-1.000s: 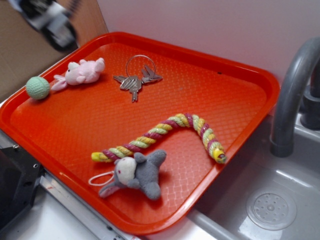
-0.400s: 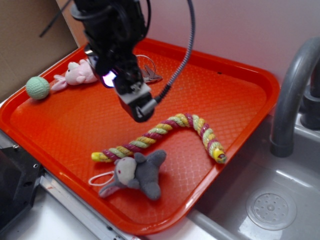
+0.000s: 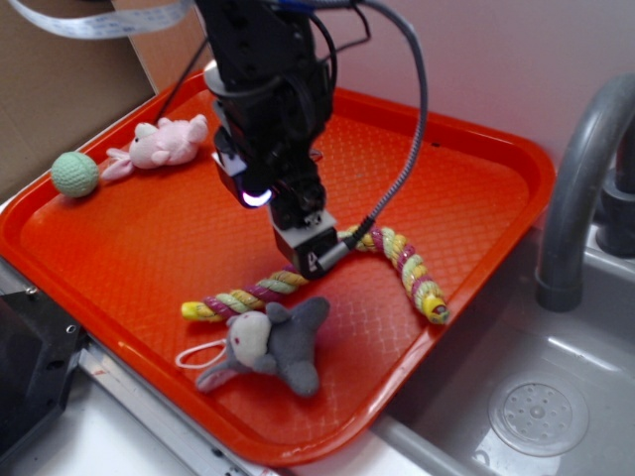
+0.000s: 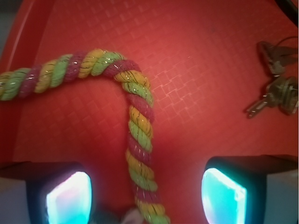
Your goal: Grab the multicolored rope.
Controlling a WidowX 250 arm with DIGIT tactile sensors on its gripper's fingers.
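Approach step: the hand [image 4: 145, 186] hangs wide open, fingers either side of the multicolored rope [image 4: 138, 140], not touching. Next it needs to drop to the orange tray [image 3: 476, 188] and close.

The multicolored rope [image 4: 138, 126] is showing twisted yellow, pale green and magenta-pink strands. The tray [image 3: 466, 188] is glowing orange-red with an embossed diamond grid. At the near edge a grey plush toy [image 3: 278, 342] is showing a cream face; far left, a pink plush [image 3: 164, 142] and mint-green ball [image 3: 75, 174]. The pincer's pads [image 4: 69, 198] are shining cyan.
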